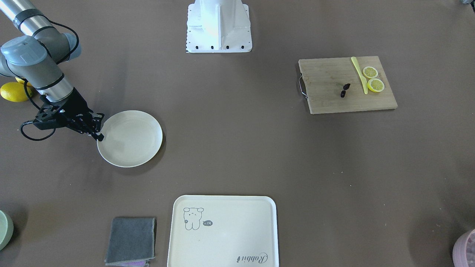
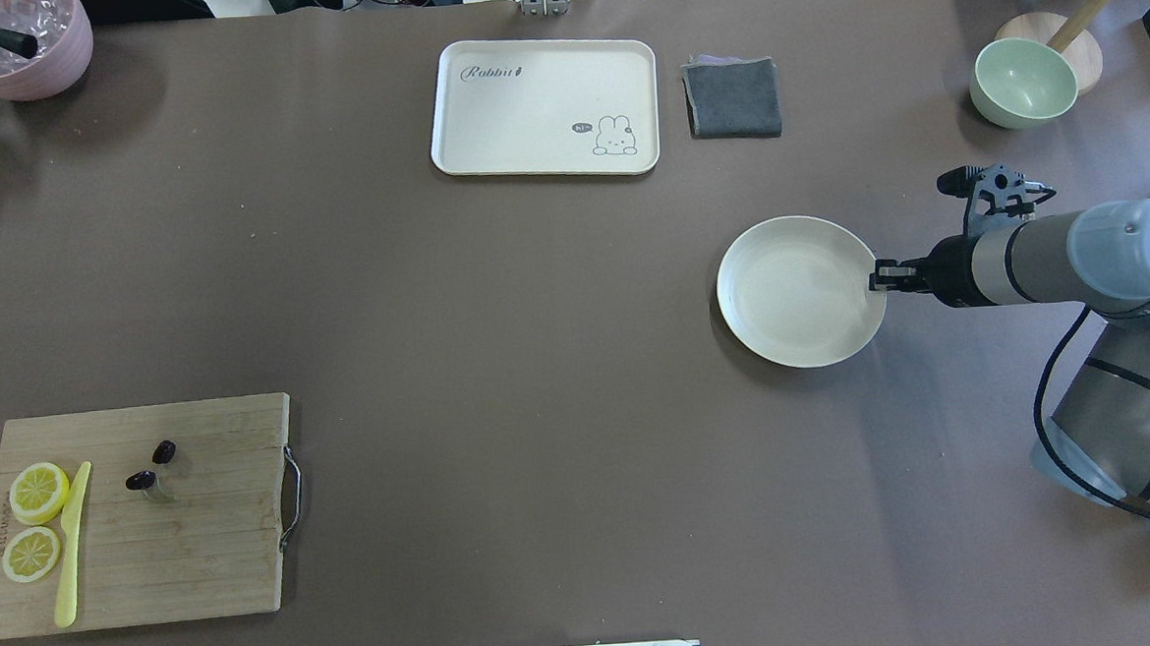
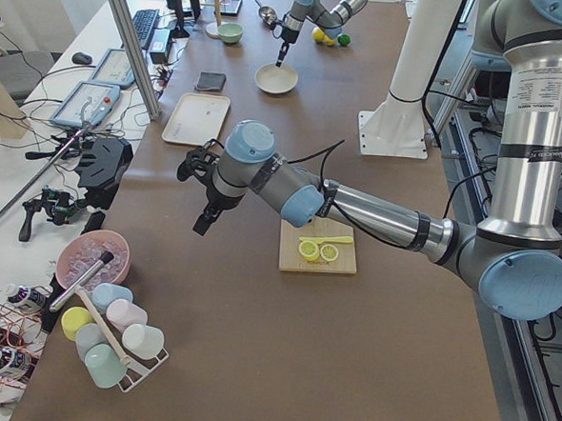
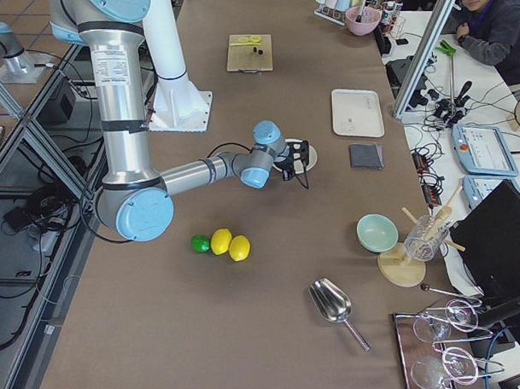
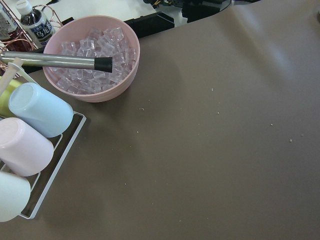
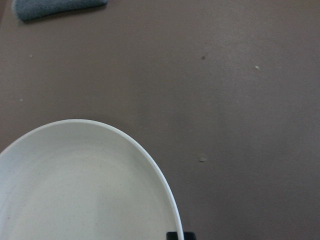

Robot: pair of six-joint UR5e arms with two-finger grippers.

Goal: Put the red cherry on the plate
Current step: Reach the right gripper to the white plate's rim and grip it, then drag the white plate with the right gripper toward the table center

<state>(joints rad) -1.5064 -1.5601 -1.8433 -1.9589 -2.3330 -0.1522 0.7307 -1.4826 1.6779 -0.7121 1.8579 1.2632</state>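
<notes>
The red cherry (image 2: pixel 149 466), two tiny dark ovals, lies on the wooden cutting board (image 2: pixel 202 539) at the table's left; it also shows in the front view (image 1: pixel 345 90). The plate (image 2: pixel 800 291) is round, cream-white and bare, far to the right. My right gripper (image 2: pixel 880 275) is shut on the plate's near rim (image 1: pixel 130 139), and a black fingertip (image 6: pixel 175 235) shows at that rim in the right wrist view. My left gripper (image 3: pixel 204 220) appears only in the exterior left view, hanging above the table near the board, so I cannot tell its state.
Two lemon slices (image 2: pixel 38 492) and a yellow knife (image 2: pixel 73 556) share the board. A rabbit tray (image 2: pixel 544 106), grey cloth (image 2: pixel 733 98) and green bowl (image 2: pixel 1023 81) line the far edge. A pink ice bowl (image 5: pixel 92 60) stands far left, and lemons (image 1: pixel 13 91) lie near the right arm.
</notes>
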